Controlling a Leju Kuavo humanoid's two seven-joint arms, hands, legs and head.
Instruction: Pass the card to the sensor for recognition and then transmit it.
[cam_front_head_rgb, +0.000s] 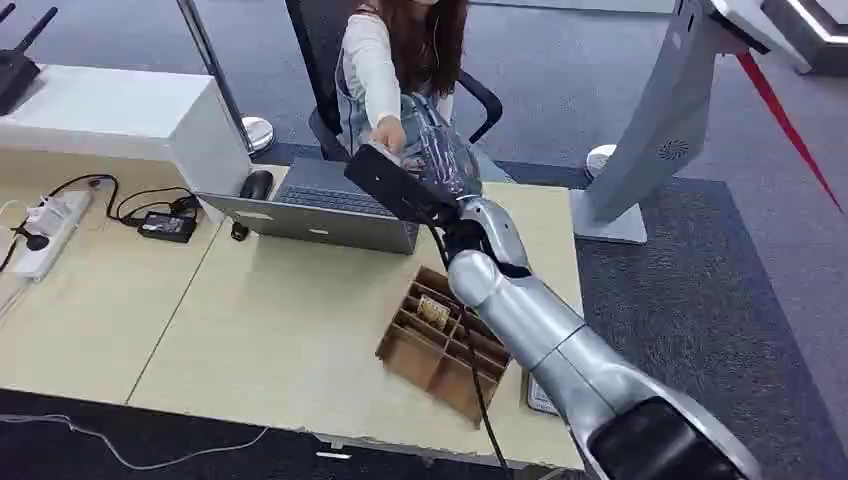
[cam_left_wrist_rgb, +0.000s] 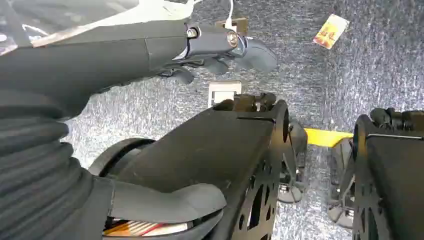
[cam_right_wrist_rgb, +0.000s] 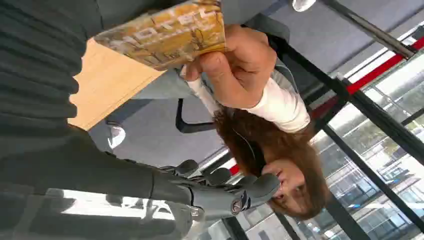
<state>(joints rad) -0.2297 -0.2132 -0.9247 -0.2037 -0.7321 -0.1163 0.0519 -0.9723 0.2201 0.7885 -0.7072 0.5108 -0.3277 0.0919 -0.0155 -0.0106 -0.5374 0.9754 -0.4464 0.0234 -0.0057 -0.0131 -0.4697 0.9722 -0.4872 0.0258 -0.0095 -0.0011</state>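
- Your right hand (cam_right_wrist_rgb: 220, 192) reaches over the desk; its open fingers do not grip the card yet.
- The yellow printed card (cam_right_wrist_rgb: 165, 32) sits in the person's hand (cam_right_wrist_rgb: 235, 65); the handover is not yet made.
- Your left hand (cam_left_wrist_rgb: 220, 47) hangs with fingers curled, holding nothing.

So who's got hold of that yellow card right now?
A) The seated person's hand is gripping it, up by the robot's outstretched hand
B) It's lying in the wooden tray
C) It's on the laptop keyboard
A: in the right wrist view the person's hand grips the yellow card, and the head view shows it meeting the right hand above the laptop.
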